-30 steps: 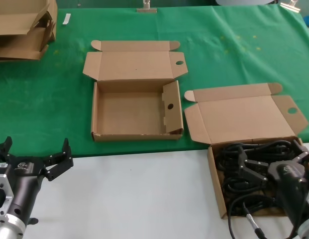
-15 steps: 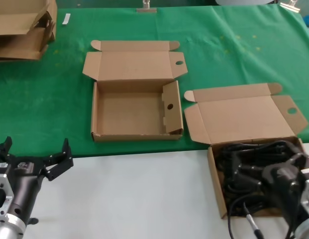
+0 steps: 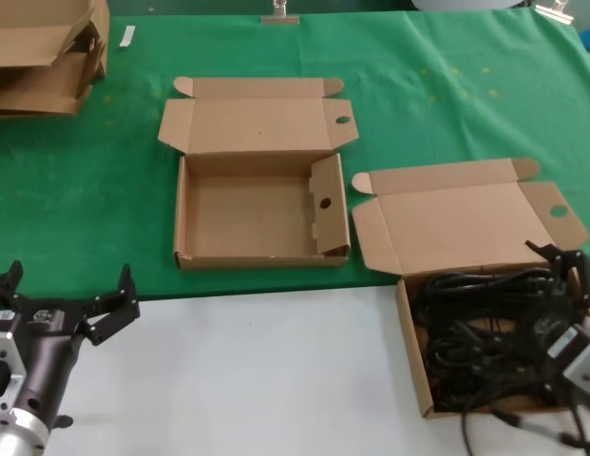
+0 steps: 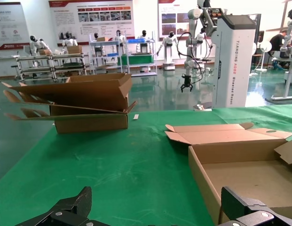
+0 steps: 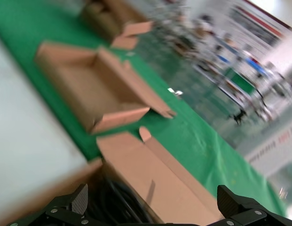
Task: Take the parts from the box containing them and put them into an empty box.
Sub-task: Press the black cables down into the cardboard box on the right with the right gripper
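Waiting at the near left over the white tabletop, the left gripper (image 3: pixel 68 306) hangs with its fingers spread wide and nothing between them, well apart from any cardboard. Far left, a stack of open cardboard (image 3: pixel 43 52) boxes sits on the green cloth (image 3: pixel 447 85). At centre lies the empty box (image 3: pixel 261 214), lid thrown back, its holed inner side panel standing upright on the right side. To the right, close by but apart, the full box (image 3: pixel 415 347) straddles the edge of the green cloth, its coiled black power cords (image 3: pixel 480 332) heaped in a tangle, most loops running left to right. At the far right edge of that box the right gripper (image 3: pixel 565 271) hovers, fingers released and empty; its own wrist view shows both fingertips (image 5: pixel 70 207) parted above the cords. That arm is plainly the nearer one: the cords lie just left of and below it, so the pick likely calls for a short reach down and left, then a carry leftward to the empty box.
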Robot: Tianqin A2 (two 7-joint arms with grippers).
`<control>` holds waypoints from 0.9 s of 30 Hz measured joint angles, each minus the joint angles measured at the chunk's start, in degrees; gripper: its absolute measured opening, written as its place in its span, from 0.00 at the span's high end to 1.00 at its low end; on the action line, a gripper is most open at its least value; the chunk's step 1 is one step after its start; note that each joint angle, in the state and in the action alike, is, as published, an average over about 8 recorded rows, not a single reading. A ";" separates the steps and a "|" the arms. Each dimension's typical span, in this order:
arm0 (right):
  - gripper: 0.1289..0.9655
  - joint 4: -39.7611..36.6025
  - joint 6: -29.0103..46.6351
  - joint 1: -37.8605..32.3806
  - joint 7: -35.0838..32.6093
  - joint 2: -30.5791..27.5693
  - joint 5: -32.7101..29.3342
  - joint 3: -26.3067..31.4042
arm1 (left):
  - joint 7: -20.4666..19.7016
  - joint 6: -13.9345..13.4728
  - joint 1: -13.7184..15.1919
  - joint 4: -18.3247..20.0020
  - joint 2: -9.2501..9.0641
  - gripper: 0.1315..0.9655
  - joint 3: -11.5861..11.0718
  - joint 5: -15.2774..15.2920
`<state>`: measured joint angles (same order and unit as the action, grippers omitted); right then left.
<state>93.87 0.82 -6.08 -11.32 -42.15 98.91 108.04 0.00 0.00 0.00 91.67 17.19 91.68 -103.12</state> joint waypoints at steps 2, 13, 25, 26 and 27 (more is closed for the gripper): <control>0.00 -1.06 2.62 -1.52 -1.72 -2.60 -3.31 0.62 | 0.00 0.00 0.00 0.00 0.00 0.00 0.00 0.00; 0.00 -9.64 15.99 -13.09 -8.30 -6.70 -18.13 3.01 | 0.00 0.00 0.00 0.00 0.00 0.00 0.00 0.00; 0.00 -16.25 23.02 -23.16 -4.00 1.39 -31.58 3.23 | 0.00 0.00 0.00 0.00 0.00 0.00 0.00 0.00; 0.00 -16.50 23.35 -23.55 -3.72 1.88 -32.20 3.13 | 0.00 0.00 0.00 0.00 0.00 0.00 0.00 0.00; 0.00 -16.74 23.63 -23.87 -3.52 2.31 -32.71 3.06 | 0.00 0.00 0.00 0.00 0.00 0.00 0.00 0.00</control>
<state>77.13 24.45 -29.95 -14.84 -39.84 66.20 111.09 -0.01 0.00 0.00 91.67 17.19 91.68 -103.12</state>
